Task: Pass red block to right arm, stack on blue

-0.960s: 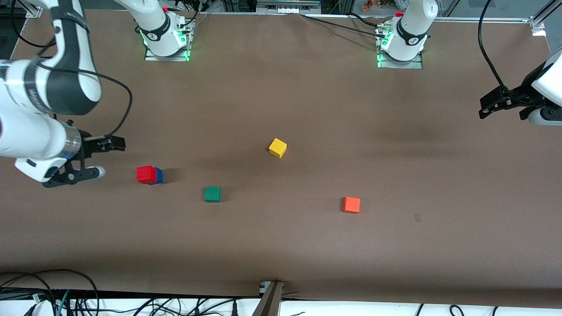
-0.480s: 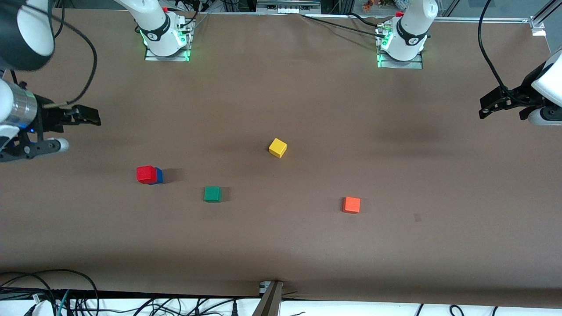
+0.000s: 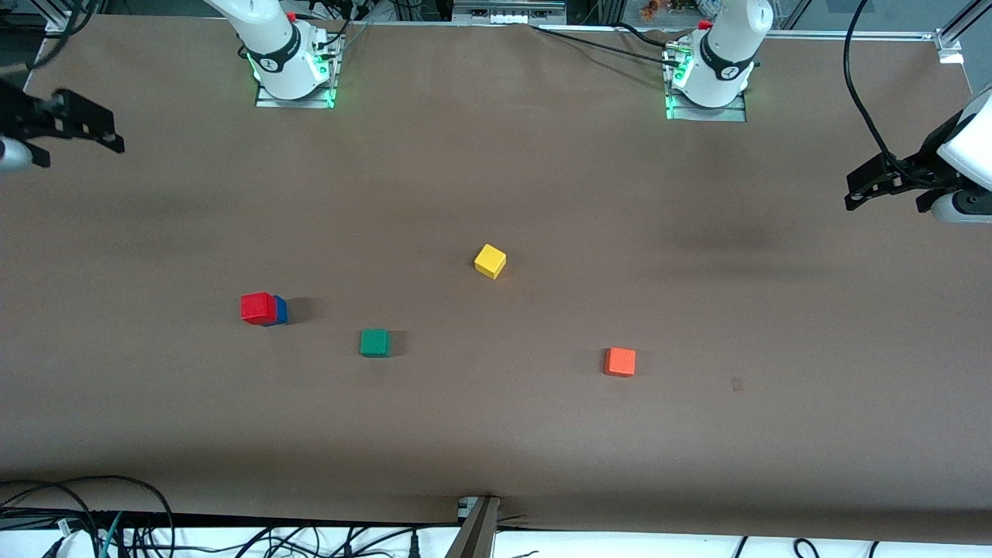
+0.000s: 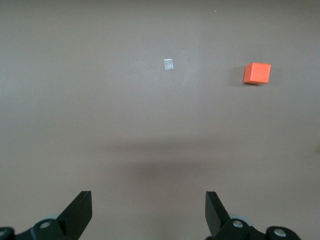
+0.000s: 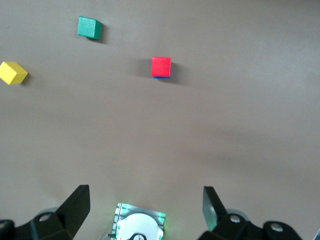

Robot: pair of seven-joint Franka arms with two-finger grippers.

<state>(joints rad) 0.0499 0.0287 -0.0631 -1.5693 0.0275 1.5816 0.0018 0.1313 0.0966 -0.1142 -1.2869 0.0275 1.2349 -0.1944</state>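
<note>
Brown table: red block atop blue; both grippers' jaws released, raised at table ends.

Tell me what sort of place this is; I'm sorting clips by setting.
Most likely a robotics lab bench: two white arm bases bolted to a brown-covered table, small coloured cubes such as the red block stacked on the blue, and loose cables along the edge.

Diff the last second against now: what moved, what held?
The right gripper pulled away from the red block, retreating up toward the right arm's end of the table, fingers open and empty. Unchanged: red block on the blue, green cube, yellow cube, orange cube, and the waiting left gripper, open.
</note>
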